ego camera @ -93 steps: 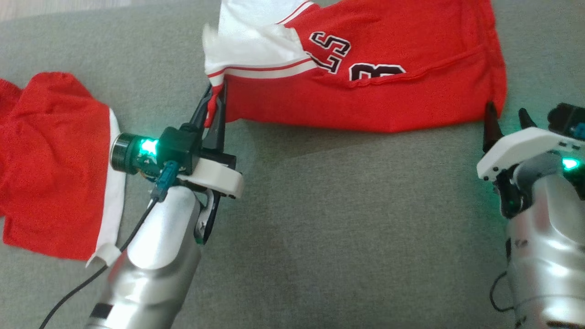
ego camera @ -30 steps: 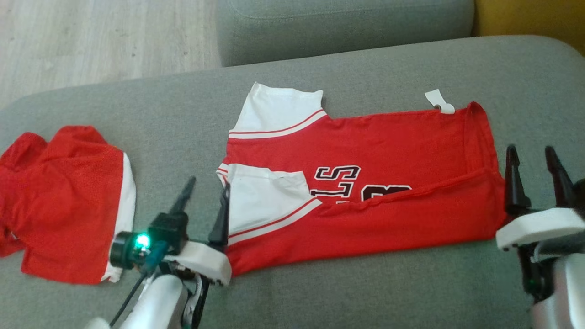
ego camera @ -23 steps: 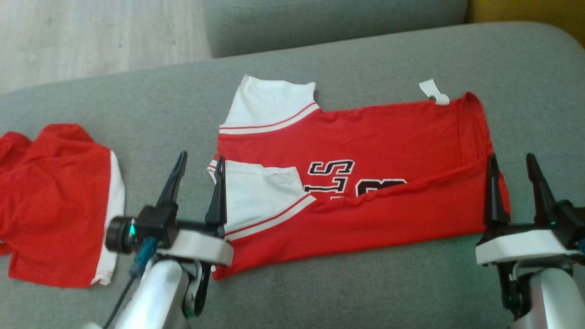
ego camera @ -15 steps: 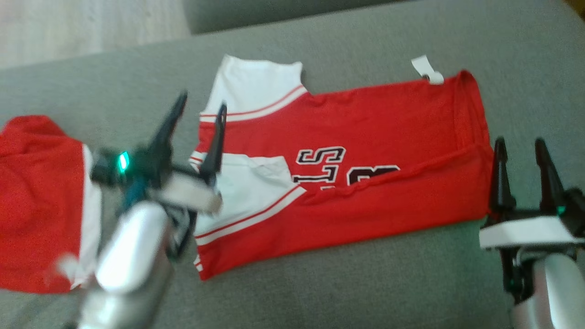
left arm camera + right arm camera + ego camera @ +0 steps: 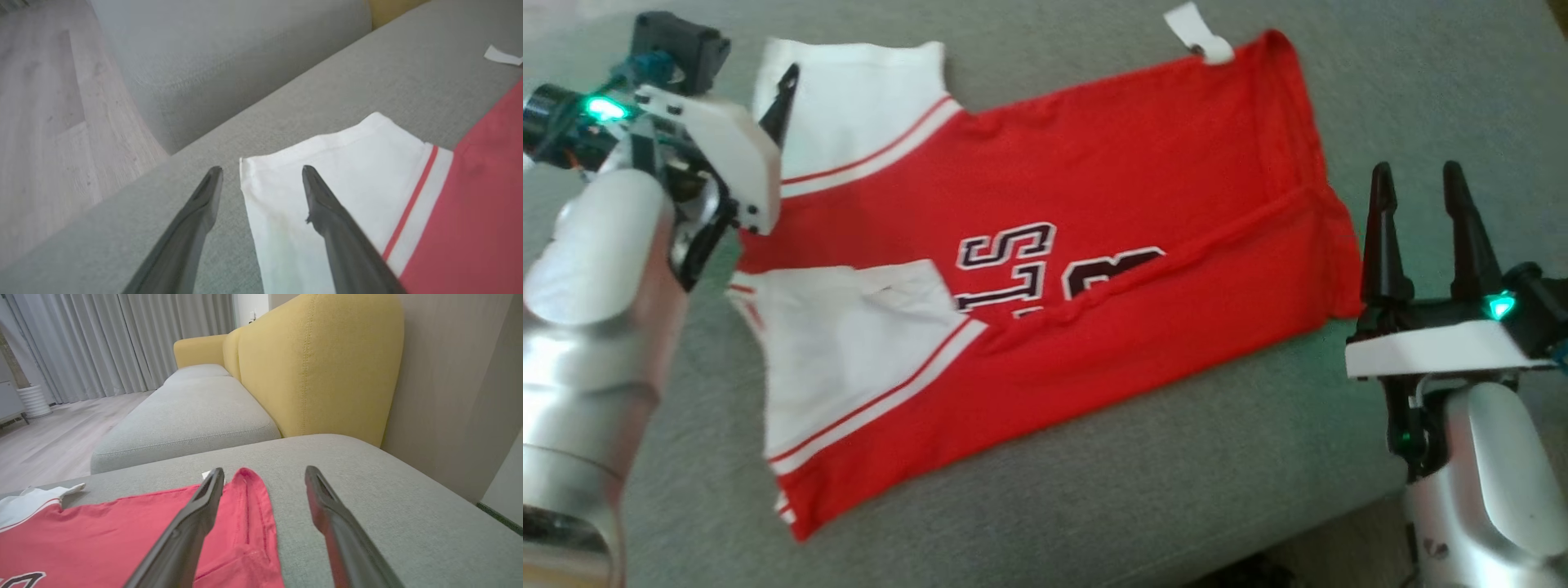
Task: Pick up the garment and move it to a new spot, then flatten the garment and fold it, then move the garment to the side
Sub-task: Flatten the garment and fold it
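Observation:
The red jersey (image 5: 1094, 180), with white sleeves and black lettering, lies folded lengthwise on the grey sofa cushion (image 5: 1094, 506). My left gripper (image 5: 261, 171) hovers open over the corner of the far white sleeve (image 5: 339, 175). One of its fingers (image 5: 327, 212) is above the sleeve and the other is above bare cushion. In the head view a single left finger (image 5: 783, 102) shows at the sleeve's edge. My right gripper (image 5: 1417, 175) stands open beside the jersey's hem (image 5: 249, 498), holding nothing. A white tag (image 5: 1196, 37) sticks out at the far hem corner.
The cushion's front edge (image 5: 1298, 547) runs past my right arm at the lower right. A second grey seat (image 5: 184, 412) and a yellow backrest (image 5: 318, 363) stand beyond the jersey. Wooden floor (image 5: 41, 122) lies past the cushion's far left side.
The head camera has shifted, so the other red garment is now out of frame. My left gripper let go of the near sleeve and moved along the jersey's left edge to the far sleeve.

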### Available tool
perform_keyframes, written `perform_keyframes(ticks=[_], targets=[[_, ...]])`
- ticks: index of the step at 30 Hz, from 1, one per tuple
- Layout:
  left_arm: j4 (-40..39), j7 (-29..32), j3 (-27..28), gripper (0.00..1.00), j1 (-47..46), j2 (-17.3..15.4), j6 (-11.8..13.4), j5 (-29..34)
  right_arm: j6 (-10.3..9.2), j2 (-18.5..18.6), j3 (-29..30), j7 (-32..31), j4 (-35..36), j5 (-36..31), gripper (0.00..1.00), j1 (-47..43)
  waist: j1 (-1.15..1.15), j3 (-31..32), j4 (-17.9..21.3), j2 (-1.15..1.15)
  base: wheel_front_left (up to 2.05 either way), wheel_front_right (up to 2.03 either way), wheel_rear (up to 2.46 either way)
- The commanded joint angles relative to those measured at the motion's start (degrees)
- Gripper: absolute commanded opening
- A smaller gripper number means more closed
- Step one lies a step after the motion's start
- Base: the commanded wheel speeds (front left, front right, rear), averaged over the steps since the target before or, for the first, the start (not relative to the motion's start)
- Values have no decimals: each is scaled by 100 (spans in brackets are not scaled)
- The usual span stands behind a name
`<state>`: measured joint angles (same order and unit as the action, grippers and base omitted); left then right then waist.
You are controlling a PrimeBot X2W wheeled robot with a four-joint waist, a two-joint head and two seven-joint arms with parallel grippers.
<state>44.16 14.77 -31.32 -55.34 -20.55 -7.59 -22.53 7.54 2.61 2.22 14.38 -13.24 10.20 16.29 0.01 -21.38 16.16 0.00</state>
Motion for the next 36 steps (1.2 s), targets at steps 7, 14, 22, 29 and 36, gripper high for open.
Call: perform_keyframes(ticks=[7, 14, 22, 29, 36], targets=[[381, 138, -161, 100, -703, -624, 11, -335, -5, 27, -227, 61, 312, 95, 100, 178, -1, -361, 434, 0, 0, 0, 0], [824, 246, -386, 100, -903, -652, 11, -558, -5, 27, -329, 61, 360, 28, 100, 273, -1, -444, 552, 0, 0, 0, 0], [913, 823, -874, 31, -932, -620, 10, -1089, -5, 27, -386, 62, 372, 28, 100, 367, -1, -516, 532, 0, 0, 0, 0], [850, 406, -951, 0, -1044, -527, 10, -1287, -5, 27, -269, 62, 404, -155, 100, 427, -1, -424, 320, 0, 0, 0, 0], [621, -849, -1029, 0, -1042, -93, 10, -1266, -5, 239, -39, -138, 236, -566, 100, 553, -1, 13, -281, 0, 0, 0, 0]])
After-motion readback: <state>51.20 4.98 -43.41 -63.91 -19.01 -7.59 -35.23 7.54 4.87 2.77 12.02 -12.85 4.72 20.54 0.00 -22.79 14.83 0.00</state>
